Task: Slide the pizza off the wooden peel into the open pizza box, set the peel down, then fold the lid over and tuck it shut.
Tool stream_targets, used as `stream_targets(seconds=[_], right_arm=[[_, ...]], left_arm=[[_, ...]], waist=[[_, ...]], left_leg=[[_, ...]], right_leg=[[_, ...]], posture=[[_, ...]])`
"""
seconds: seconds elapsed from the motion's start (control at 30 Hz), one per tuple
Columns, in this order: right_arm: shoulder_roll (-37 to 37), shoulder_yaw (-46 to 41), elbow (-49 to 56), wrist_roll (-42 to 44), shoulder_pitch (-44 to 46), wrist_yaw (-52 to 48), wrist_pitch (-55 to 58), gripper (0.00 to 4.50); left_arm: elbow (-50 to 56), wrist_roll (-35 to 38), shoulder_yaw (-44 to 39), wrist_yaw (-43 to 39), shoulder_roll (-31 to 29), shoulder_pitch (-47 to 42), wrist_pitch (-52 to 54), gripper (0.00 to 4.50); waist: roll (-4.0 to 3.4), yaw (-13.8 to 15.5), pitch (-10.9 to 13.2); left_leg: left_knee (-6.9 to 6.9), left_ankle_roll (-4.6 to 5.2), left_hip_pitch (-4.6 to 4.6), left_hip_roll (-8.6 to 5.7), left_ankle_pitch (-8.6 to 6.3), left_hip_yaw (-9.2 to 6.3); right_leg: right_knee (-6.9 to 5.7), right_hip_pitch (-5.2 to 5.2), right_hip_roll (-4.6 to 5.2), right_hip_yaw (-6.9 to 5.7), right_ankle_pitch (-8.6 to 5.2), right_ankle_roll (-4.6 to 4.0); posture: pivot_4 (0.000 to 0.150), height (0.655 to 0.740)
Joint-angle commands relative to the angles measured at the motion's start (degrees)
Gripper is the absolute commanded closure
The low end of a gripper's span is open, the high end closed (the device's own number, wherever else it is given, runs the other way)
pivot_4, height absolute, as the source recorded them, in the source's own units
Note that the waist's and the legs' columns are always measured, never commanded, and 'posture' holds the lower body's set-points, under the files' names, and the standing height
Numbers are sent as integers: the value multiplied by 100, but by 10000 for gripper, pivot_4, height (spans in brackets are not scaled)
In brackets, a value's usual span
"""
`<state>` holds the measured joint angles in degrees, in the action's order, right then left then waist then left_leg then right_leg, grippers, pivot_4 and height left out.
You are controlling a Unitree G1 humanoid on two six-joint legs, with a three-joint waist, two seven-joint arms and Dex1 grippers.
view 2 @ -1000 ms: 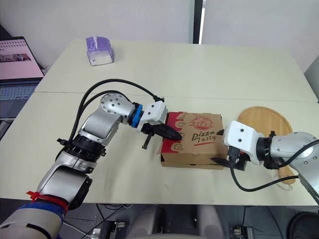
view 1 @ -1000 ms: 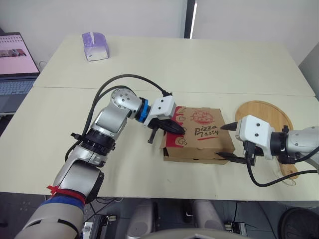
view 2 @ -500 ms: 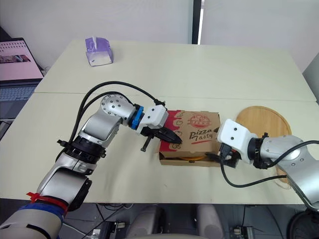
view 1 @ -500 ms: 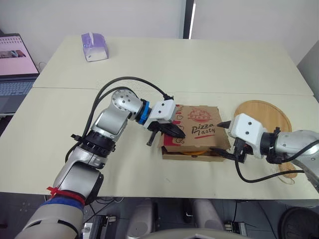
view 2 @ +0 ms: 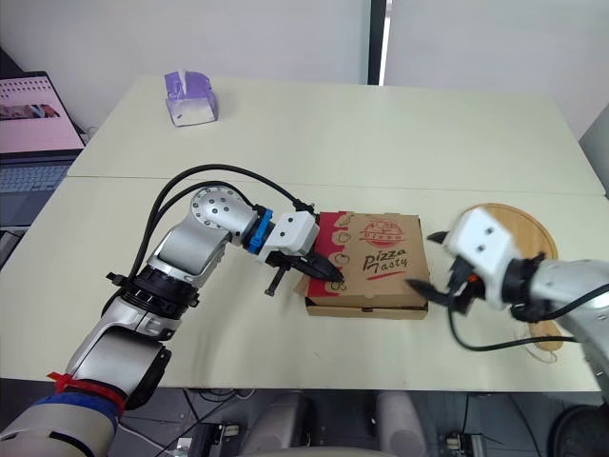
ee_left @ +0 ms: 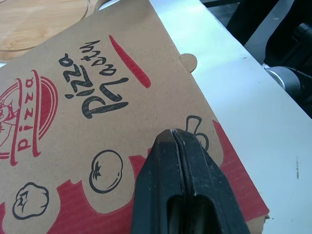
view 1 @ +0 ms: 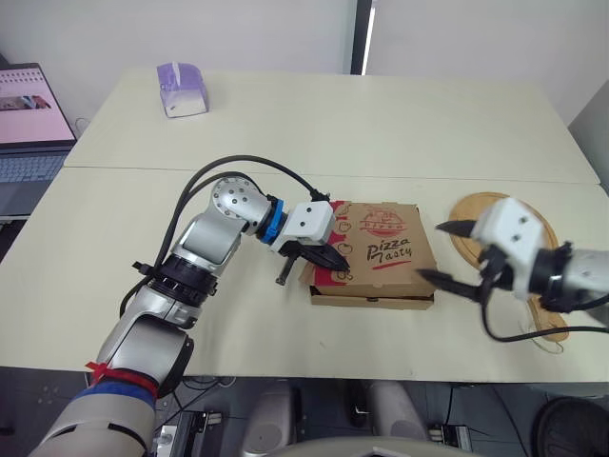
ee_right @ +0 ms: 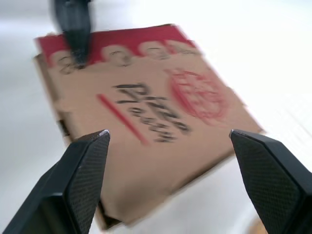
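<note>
Pizza box [view 1: 381, 249], flat brown cardboard, sits beside round wooden peel [view 2: 533, 228].

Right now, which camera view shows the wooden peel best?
The right eye view: most of the wooden peel lies uncovered. The left eye view has more hidden; the left wrist view catches an edge.

The pizza box [view 1: 381, 249] is matt cardboard, the peel [view 2: 533, 230] smooth wood
</note>
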<state>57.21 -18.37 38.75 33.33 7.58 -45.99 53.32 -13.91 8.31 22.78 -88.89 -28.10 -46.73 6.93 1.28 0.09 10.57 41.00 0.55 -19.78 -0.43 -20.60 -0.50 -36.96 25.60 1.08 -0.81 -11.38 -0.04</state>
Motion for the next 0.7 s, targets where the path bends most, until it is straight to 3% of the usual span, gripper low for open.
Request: stream_targets(seconds=[0.03, 0.17, 0.37, 0.7], right_arm=[[405, -199, -321, -399, -482, -257, -354, 8935], [507, 190, -363, -838, -1050, -347, -943, 22870], [-89, 770, -131, -549, -753, -150, -906, 44300], [-601, 1196, -98, -200, -569, 78, -326, 44746]], left_arm=[[36, -67, 16, -4, -59, 23, -46, 45000], [23, -74, 10, 5, -61, 15, -38, 45000], [27, -89, 8, -13, -86, -1, -18, 45000], [2, -95, -6, -43, -102, -60, -16, 45000]], waist=[[0, 2, 0], [0, -8, 0], [-1, -23, 0], [-1, -21, 0]], left_leg=[[-1, 0, 0, 0, 0, 0], [-6, 1, -4, 2, 0, -1], [0, -1, 3, 4, 0, 13], [0, 0, 3, 5, 0, 9]], right_leg=[[0, -1, 0, 0, 0, 0], [-1, -5, 0, 1, -1, 1], [-4, -11, -3, 10, -16, 31], [-3, -11, -3, 9, 0, 4]], posture=[[1500, 7192], [1500, 7192], [1500, 7192], [1500, 7192]])
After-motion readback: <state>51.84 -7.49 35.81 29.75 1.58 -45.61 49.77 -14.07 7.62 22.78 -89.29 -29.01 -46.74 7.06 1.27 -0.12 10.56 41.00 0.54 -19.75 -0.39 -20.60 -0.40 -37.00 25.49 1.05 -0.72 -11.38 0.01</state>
